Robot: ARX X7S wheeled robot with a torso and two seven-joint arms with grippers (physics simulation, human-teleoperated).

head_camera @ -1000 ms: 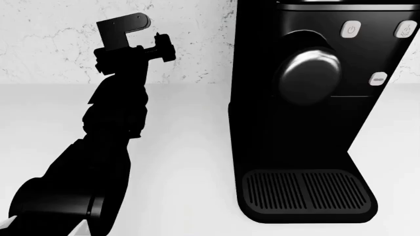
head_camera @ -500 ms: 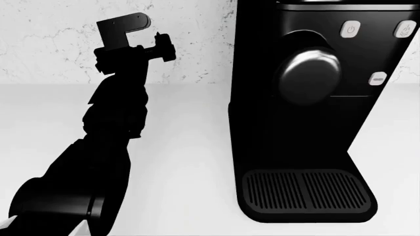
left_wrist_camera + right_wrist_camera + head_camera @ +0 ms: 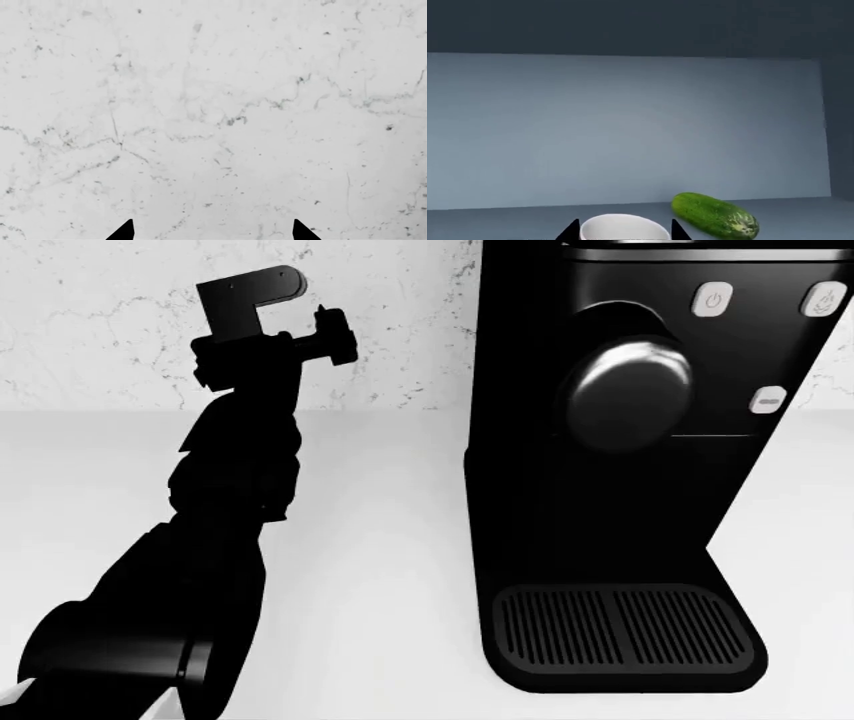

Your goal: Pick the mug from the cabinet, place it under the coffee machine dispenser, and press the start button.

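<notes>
Head view unchanged over the last second: left gripper [image 3: 212,231], tips apart, faces marble wall. Right gripper [image 3: 624,231] brackets small cream-white cylindrical mug [image 3: 624,226] inside grey cabinet [image 3: 627,130], beside green cucumber [image 3: 715,214]; clamped or not, cannot tell. Black ribbed drip tray [image 3: 625,632] under silver dome dispenser [image 3: 630,390] sits bare; the pick appears unfinished

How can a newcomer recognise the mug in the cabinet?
Look inside the grey-blue cabinet, on its shelf. The mug sits at the front between the right gripper jaws, beside a cucumber. It is round and cream-white; the cucumber is long and green.
</notes>
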